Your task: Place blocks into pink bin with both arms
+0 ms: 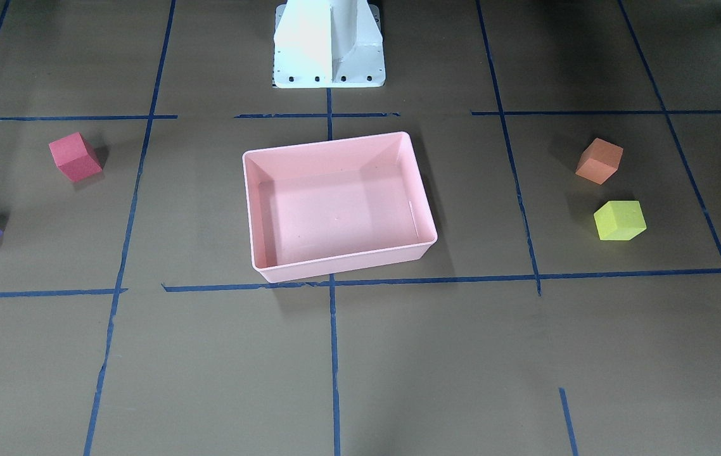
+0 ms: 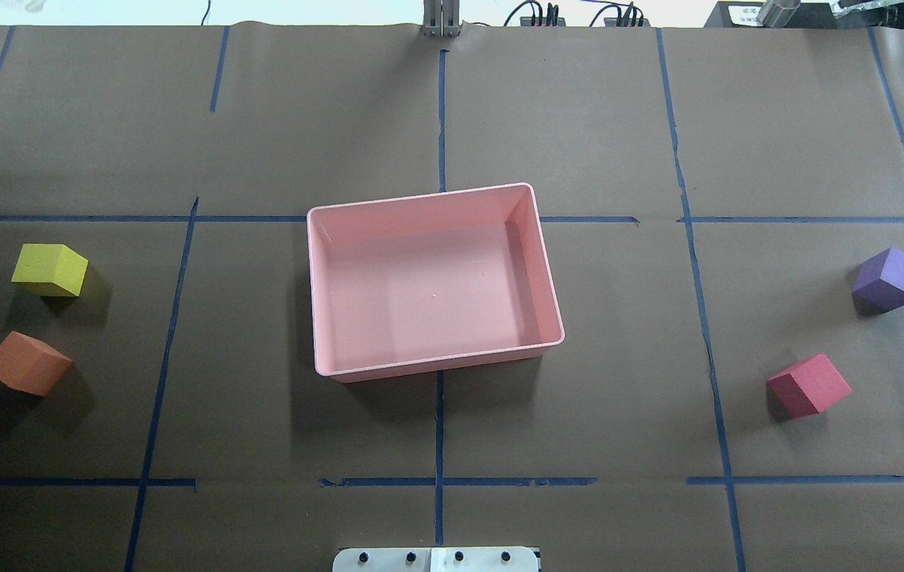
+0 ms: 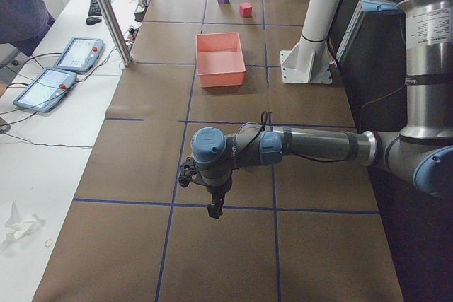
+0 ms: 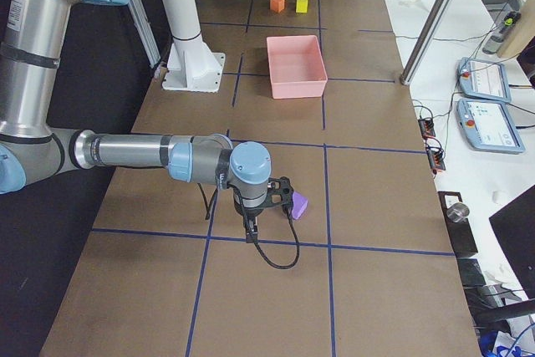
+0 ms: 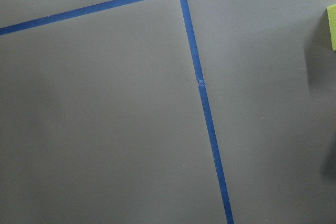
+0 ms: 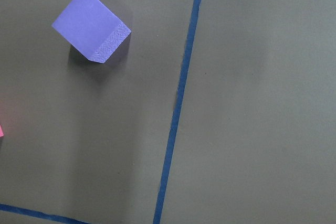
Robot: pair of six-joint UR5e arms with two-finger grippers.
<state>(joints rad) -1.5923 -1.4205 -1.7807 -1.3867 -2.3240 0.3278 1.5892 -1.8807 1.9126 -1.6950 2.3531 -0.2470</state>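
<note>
The pink bin [image 2: 428,294] sits empty at the table's middle. The yellow-green block [image 2: 49,270] and orange block [image 2: 26,363] lie to its left. The purple block [image 2: 890,278] and red block [image 2: 808,384] lie to its right. All four are apart from the bin. My left gripper [image 3: 212,206] hangs over the table, seen only in the exterior left view; I cannot tell whether it is open or closed. My right gripper [image 4: 251,227] hangs beside the purple block [image 4: 298,204], seen only in the exterior right view; I cannot tell whether it is open or closed. The right wrist view shows the purple block [image 6: 90,22] at upper left.
The white pedestal base [image 2: 436,558] stands at the near table edge behind the bin. Blue tape lines [image 2: 440,429] grid the brown table. A metal post [image 3: 106,12] and tablets [image 3: 60,68] stand on the operators' side.
</note>
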